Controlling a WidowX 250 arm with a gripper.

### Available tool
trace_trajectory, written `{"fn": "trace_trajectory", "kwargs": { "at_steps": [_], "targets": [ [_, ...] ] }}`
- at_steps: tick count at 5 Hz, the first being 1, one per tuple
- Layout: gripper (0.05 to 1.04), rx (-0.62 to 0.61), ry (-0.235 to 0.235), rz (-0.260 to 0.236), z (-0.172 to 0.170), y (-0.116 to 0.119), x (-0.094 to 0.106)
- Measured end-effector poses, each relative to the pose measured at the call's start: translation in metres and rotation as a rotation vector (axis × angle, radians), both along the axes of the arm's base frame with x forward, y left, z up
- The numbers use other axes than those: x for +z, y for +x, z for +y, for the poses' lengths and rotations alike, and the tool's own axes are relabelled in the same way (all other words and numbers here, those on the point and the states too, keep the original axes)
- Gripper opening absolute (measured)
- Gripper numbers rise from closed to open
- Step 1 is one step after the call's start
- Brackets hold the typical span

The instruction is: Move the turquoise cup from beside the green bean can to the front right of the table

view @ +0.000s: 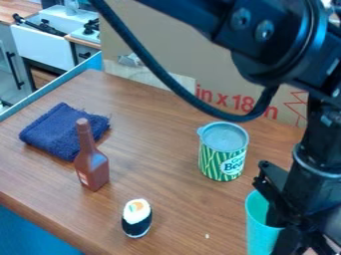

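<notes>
Cardboard (200, 55) stands behind the wooden tabletop (180, 214). The claw (287, 233) is at the cup (258, 226), at lower right, nearer the camera than the can (223, 157). I cannot tell if it is wide or narrow. The step looks like handling the cup; the next move calls for a sure hold, or a clean release, without tipping it.

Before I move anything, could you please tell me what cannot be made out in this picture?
Base of the turquoise cup: camera view, cut off by the lower edge.
Cup's right side: camera view, covered by the gripper.
Pale speck: camera view, too small to identify.
Label on the brown bottle: camera view, too small to read.
</notes>
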State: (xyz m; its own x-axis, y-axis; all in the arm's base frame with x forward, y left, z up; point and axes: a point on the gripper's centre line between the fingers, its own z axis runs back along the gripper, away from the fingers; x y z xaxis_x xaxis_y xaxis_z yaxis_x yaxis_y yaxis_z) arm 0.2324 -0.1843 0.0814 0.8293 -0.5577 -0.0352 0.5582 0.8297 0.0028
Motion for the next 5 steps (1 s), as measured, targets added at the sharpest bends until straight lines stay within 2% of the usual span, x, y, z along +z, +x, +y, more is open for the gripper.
{"fn": "trace_trajectory", "kwargs": {
  "at_steps": [1, 2, 4, 5],
  "targets": [
    [0.106, -0.004, -0.010, -0.002, 0.007, 0.003, -0.018],
    [0.106, 0.003, 0.004, 0.003, 0.012, 0.007, -0.031],
    [0.144, 0.007, -0.017, -0.024, 0.011, 0.007, -0.035],
    [0.361, 0.042, -0.025, -0.018, 0.020, 0.001, -0.032]
  ]
}}
